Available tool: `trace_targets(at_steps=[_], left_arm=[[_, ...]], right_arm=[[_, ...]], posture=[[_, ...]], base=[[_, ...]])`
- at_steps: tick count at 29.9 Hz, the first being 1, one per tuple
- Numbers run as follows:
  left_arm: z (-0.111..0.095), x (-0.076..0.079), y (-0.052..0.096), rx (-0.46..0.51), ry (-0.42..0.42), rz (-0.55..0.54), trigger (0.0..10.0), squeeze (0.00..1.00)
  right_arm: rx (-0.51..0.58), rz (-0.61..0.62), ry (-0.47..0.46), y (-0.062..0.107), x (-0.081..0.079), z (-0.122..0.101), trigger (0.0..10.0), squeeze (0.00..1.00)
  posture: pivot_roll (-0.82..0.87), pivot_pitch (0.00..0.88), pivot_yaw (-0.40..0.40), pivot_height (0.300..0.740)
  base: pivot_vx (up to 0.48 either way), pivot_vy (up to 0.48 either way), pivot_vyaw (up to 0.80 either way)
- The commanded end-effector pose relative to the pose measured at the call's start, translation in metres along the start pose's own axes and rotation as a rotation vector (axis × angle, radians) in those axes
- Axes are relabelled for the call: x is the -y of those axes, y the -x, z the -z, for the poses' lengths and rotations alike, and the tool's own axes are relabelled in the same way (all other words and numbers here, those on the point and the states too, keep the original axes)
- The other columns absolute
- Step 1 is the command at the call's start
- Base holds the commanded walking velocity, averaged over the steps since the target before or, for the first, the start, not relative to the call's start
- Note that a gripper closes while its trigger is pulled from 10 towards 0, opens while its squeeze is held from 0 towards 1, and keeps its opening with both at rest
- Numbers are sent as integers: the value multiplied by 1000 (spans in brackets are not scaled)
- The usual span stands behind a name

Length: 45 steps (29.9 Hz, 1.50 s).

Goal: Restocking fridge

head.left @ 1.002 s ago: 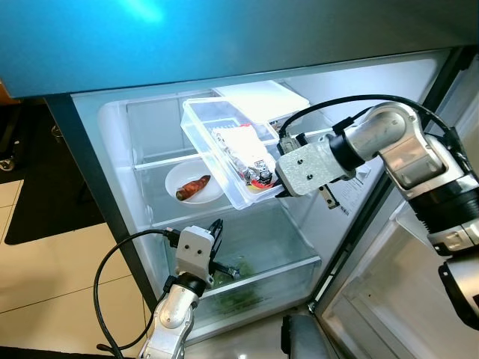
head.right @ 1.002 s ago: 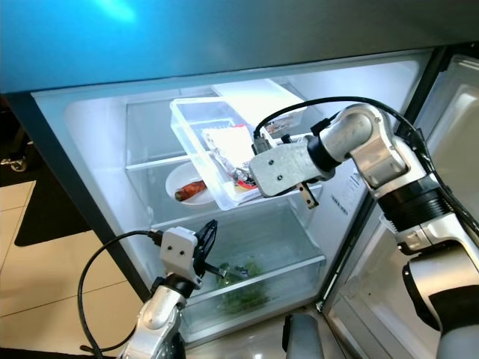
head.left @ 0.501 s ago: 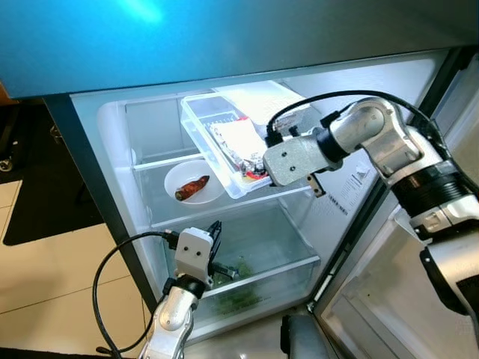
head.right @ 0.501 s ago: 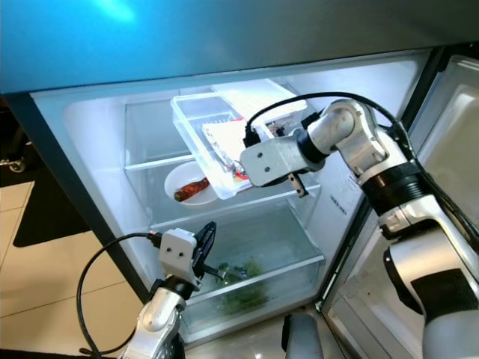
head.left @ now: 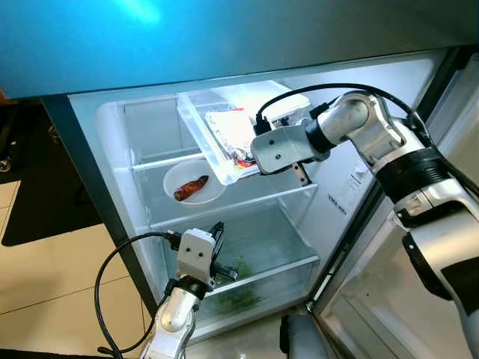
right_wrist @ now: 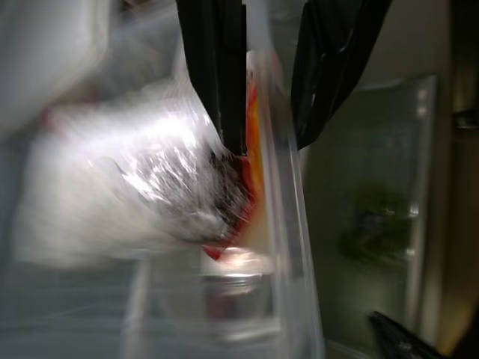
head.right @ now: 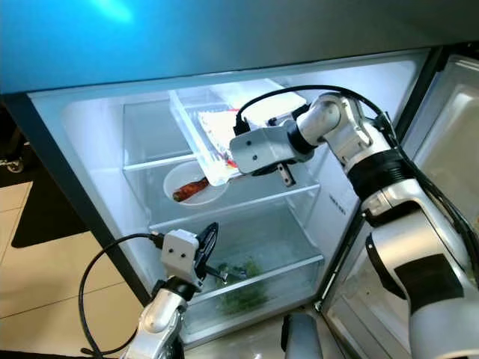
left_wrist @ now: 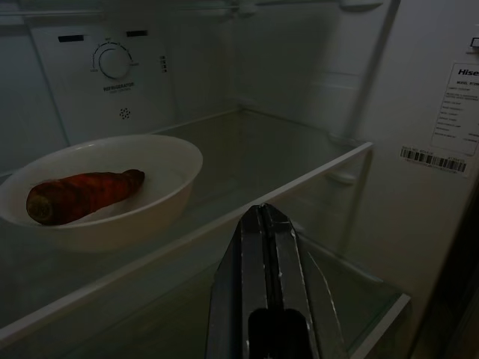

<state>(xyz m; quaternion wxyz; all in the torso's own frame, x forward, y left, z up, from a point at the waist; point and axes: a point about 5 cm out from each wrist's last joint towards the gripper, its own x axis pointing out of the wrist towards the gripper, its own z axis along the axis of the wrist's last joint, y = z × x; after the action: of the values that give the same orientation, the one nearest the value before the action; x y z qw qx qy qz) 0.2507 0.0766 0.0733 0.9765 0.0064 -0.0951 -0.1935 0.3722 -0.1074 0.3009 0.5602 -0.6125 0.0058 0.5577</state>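
A clear plastic container [head.left: 200, 126] with a wrapped food packet [head.left: 229, 129] in it hangs tilted over the fridge's upper shelf. My right gripper [head.left: 251, 158] is shut on its near rim. In the right wrist view the container wall [right_wrist: 288, 239] runs between the two black fingers [right_wrist: 217, 75]. My left gripper [head.left: 216, 245] is low, in front of the crisper drawer, shut and holding nothing. In the left wrist view its joined fingertips [left_wrist: 263, 224] point at the middle glass shelf [left_wrist: 224, 224].
A white bowl [head.left: 193, 196] holding a red-brown root [left_wrist: 78, 196] sits on the middle shelf, below the container. A white lidded box [head.left: 266, 97] lies at the back of the top shelf. The crisper drawer [head.left: 258, 273] holds greens. The open fridge door [head.left: 419, 299] stands at right.
My right gripper has carried the clear container left and deeper into the fridge, over the upper shelf. The left arm has stayed where it was.
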Motion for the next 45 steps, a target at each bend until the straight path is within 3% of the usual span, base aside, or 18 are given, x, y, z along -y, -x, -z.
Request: trace_targets(at_steps=[1, 2, 5, 6, 7, 29, 45], left_arm=[[-2, 7, -2, 7, 28, -11, 10000, 0], [-2, 7, -2, 7, 29, -11, 10000, 0], [-2, 7, -2, 7, 29, -12, 10000, 0], [-2, 7, -2, 7, 29, -12, 10000, 0], [-2, 7, -2, 7, 30, -11, 10000, 0], [-3, 7, -3, 13, 29, -6, 10000, 0], [-5, 5, -5, 22, 24, -9, 10000, 0]], right_arm=[[-2, 15, 14, 0, 3, -2, 10000, 435], [-3, 17, 16, 0, 4, -2, 10000, 435], [-2, 40, 25, 0, 6, -2, 10000, 110], [-2, 44, 27, 0, 7, -2, 10000, 110], [1, 55, 29, 0, 8, -2, 10000, 0], [22, 342, 24, -3, 31, -9, 10000, 0], [-29, 613, -103, -17, 38, 0, 10000, 0]], posture=[[-124, 0, -29, 557], [-124, 0, -29, 557], [-124, 0, -32, 557], [-124, 0, -32, 557], [-124, 0, -32, 557], [-122, 0, -26, 557], [-116, 0, -21, 557]], base=[[0, 0, 0], [0, 0, 0], [0, 0, 0], [0, 0, 0], [0, 0, 0], [0, 0, 0], [0, 0, 0]])
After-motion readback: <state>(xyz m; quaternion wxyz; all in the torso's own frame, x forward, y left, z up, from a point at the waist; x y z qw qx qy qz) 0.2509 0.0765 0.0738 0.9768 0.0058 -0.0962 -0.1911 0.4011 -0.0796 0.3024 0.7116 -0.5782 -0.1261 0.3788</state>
